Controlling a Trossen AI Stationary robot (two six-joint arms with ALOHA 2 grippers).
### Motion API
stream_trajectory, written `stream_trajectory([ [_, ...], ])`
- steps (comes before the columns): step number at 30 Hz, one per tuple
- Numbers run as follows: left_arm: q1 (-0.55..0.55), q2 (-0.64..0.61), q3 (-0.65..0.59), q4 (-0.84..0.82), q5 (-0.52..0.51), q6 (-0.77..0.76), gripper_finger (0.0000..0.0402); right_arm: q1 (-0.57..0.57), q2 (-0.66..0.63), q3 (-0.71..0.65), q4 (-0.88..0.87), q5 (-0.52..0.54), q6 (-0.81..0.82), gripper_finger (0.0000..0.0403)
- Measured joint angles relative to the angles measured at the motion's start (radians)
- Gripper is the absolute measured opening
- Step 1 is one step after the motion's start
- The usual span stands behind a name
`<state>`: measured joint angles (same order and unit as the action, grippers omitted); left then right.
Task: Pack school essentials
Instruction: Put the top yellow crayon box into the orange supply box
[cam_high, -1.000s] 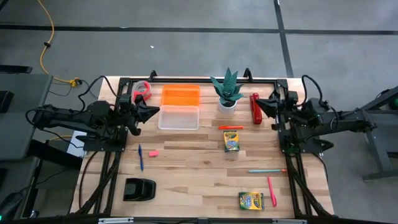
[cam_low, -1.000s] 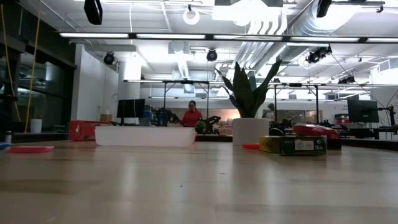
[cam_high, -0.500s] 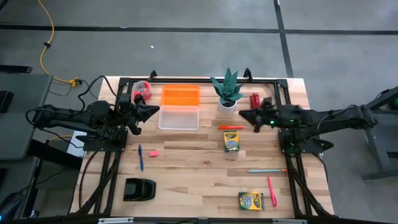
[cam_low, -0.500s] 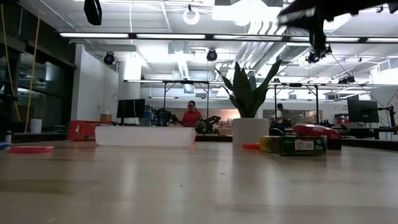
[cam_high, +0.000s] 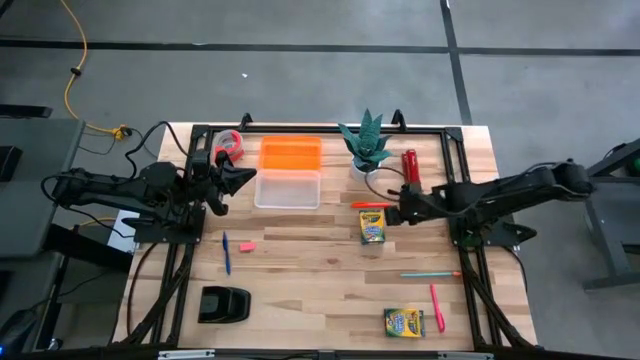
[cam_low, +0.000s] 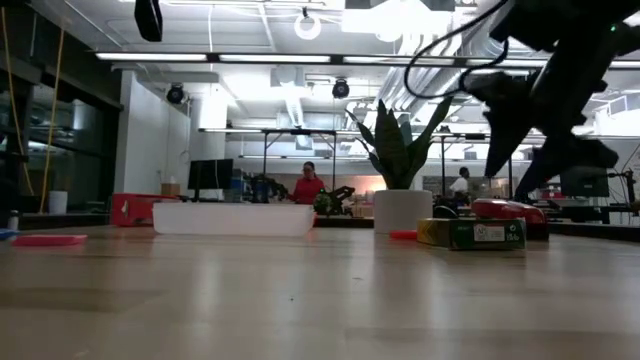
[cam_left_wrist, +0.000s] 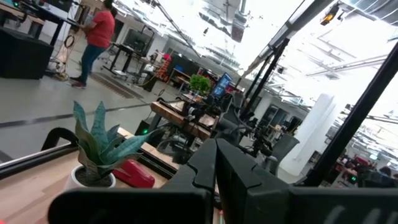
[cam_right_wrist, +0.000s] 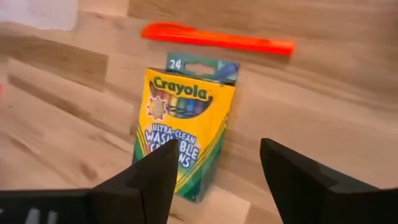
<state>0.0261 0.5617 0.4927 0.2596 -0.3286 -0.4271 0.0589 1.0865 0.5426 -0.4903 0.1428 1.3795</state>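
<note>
A yellow-and-green crayon box (cam_high: 372, 227) lies flat mid-table, with an orange-red pen (cam_high: 371, 204) just beyond it. My right gripper (cam_high: 393, 210) hangs open above the box's right side, touching nothing. In its wrist view the fingers (cam_right_wrist: 217, 180) stand apart over the box (cam_right_wrist: 183, 140) and the pen (cam_right_wrist: 217, 38). The low view shows the gripper (cam_low: 530, 150) well above the box (cam_low: 470, 233). My left gripper (cam_high: 245, 181) waits shut at the table's left, and its fingers (cam_left_wrist: 214, 168) hold nothing.
A clear bin (cam_high: 288, 188) and an orange lid (cam_high: 291, 153) sit at the far middle, beside a potted plant (cam_high: 366, 150) and a red stapler (cam_high: 409, 166). A second crayon box (cam_high: 404, 322), teal pen (cam_high: 430, 273), pink pen (cam_high: 437, 307), blue pen (cam_high: 226, 252) and pink eraser (cam_high: 247, 246) lie scattered.
My right gripper has swung from the table's right edge toward the middle. It has come down over the crayon box and has opened on the way. Nothing on the table has moved.
</note>
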Motion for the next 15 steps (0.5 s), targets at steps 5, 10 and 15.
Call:
stream_trajectory([
  [5,0.0,0.0,0.0,0.0,0.0,0.019,0.0,0.0,0.125,0.0,0.052,-0.047,0.02,0.022],
  [10,0.0,0.0,0.0,0.0,0.0,0.019,0.0,0.0,0.22,0.0,0.148,-0.049,0.042,0.022],
  [15,0.0,0.0,0.0,0.0,0.0,0.019,0.0,0.0,0.261,0.0,0.221,-0.049,0.054,0.022],
])
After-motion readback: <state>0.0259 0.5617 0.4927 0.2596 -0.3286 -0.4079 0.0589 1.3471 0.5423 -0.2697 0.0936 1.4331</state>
